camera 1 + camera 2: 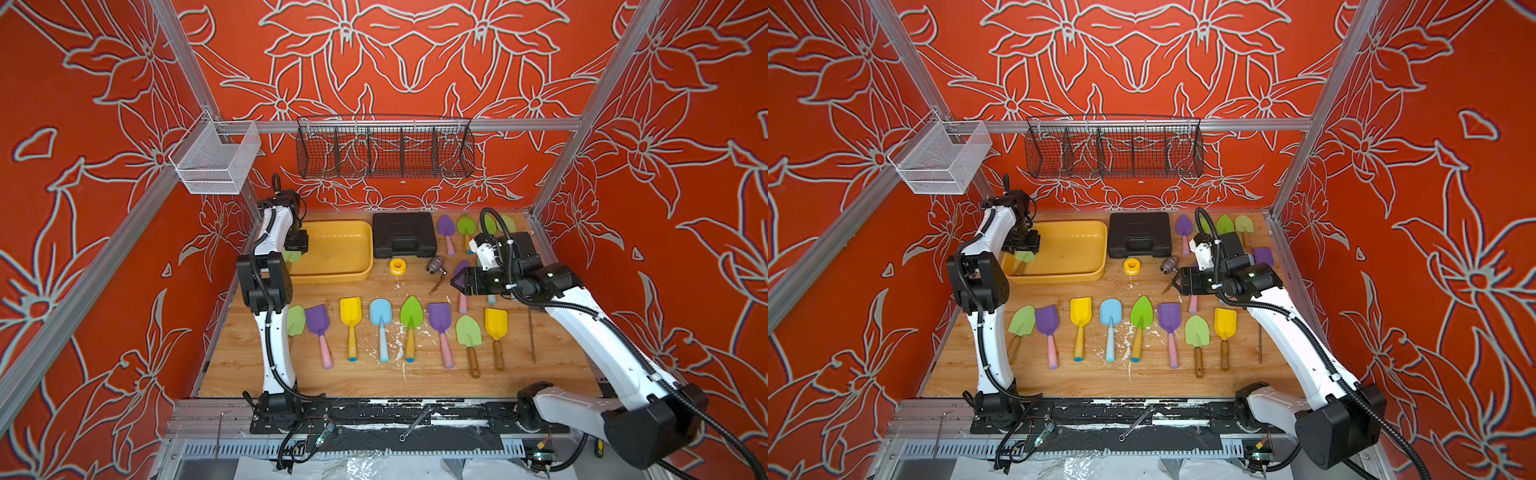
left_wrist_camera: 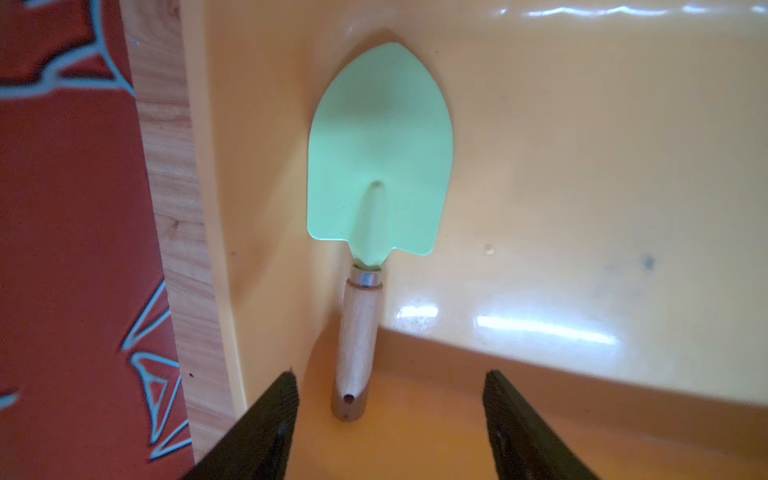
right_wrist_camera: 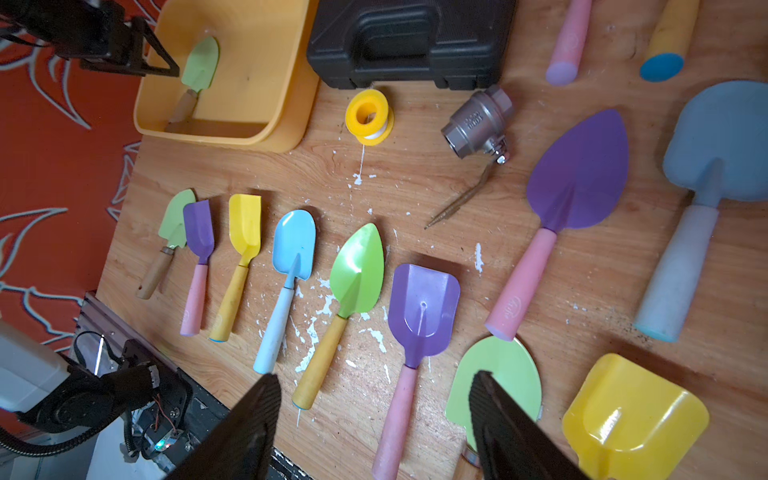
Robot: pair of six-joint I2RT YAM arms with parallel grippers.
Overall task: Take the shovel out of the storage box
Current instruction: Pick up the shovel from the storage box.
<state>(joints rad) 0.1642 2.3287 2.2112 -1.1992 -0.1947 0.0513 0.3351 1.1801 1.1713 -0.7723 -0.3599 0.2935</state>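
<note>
The storage box (image 1: 332, 277) is a shallow yellow tub at the back left of the table. One shovel (image 2: 380, 158) lies in it, with a pale green blade and a wooden handle. It leans against the tub's left end wall (image 2: 257, 208), blade uppermost. My left gripper (image 2: 390, 376) hangs open just over that end of the tub. The handle's tip lies between its fingers (image 2: 286, 399), nearer one of them and touching neither. In both top views the left gripper (image 1: 1021, 243) covers most of the shovel (image 1: 1025, 257). My right gripper (image 3: 374, 376) is open, holds nothing and hovers above the table's right side.
A black tool case (image 1: 404, 235) stands right of the tub. In front of it lie a yellow tape roll (image 1: 397, 266) and a metal valve (image 1: 435, 264). Several coloured shovels (image 1: 381, 316) lie in a row along the table's front, more at the back right. Wire baskets (image 1: 384, 151) hang on the rear rail.
</note>
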